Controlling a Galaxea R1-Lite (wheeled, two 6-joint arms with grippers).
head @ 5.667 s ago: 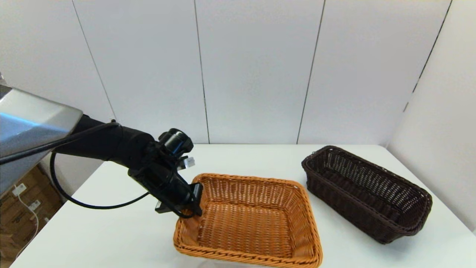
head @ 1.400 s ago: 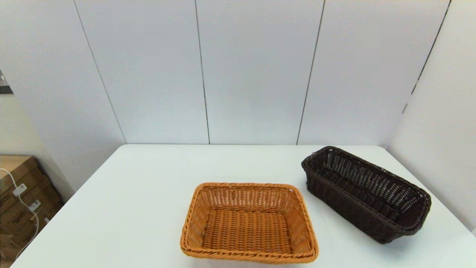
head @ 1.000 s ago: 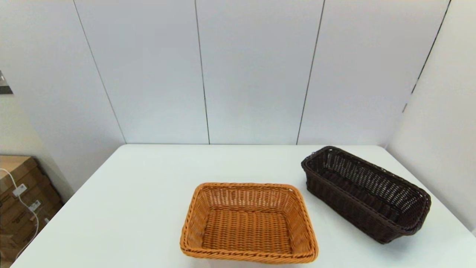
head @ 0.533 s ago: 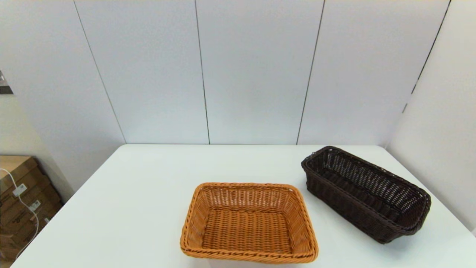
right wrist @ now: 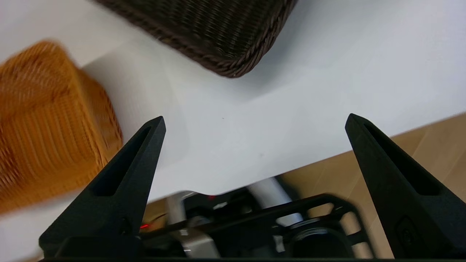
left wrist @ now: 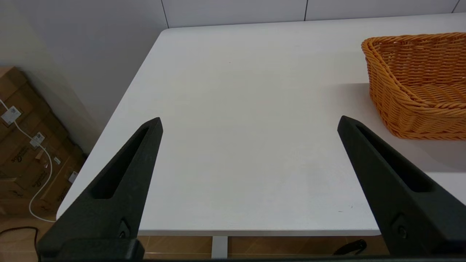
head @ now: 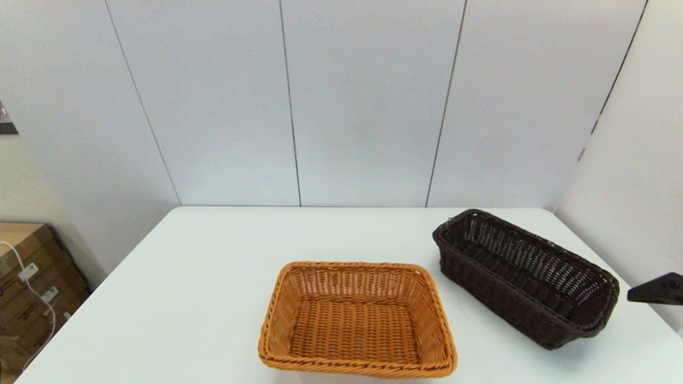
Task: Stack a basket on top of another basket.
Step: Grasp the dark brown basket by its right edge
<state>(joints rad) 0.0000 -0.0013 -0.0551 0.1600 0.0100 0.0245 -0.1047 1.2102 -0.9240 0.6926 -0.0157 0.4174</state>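
2 wicker baskets sit on the white table (head: 213, 277), side by side but apart, with a strip of bare tabletop between them. The dark brown basket (head: 525, 277) lies toward the robot's right and farther back, set at an angle, its long side running from the middle back toward the right edge. The orange-tan basket (head: 357, 320) sits near the front edge, about centred, its mouth facing up; neither basket holds anything and neither is stacked on the other.

The right gripper (right wrist: 255, 123) has its 2 black fingers spread wide and holds nothing. Only 1 dark tip of it (head: 656, 289) shows in the head view, at the right edge, just beside the near end of the dark brown basket but not touching it. Its wrist view looks down on that basket's rounded corner (right wrist: 218, 32), the orange-tan basket (right wrist: 47, 123) off to one side, bare table between the fingers, and the robot's own base below the table edge.

The left gripper (left wrist: 249, 125) is out of the head view, parked off the table's front left, fingers also spread wide and empty, with bare tabletop ahead and the orange-tan basket (left wrist: 418, 83) off to its right.

Cardboard boxes (head: 26, 277) with a white cable stand on the floor to the left of the table. Pale wall panels (head: 363, 101) close off the back and right.
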